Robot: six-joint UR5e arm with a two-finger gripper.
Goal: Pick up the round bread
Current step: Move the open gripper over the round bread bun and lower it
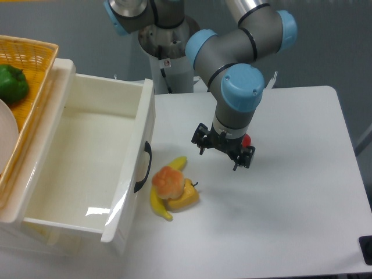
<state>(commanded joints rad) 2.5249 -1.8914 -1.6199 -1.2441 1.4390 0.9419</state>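
The round bread [168, 181] is a lumpy orange-tan bun with pale patches. It rests on top of a yellow-orange blocky piece [185, 197] and a yellow banana [160, 204], just right of the drawer front. My gripper [218, 155] hangs open above the table, up and to the right of the bread, with nothing between its fingers. It is clearly apart from the bun.
A white open drawer [87, 168] with a black handle [143, 167] fills the left side. A wicker basket [28, 87] holding a green pepper [11, 83] sits to the left of it. A small red object [246, 140] peeks out behind the gripper.
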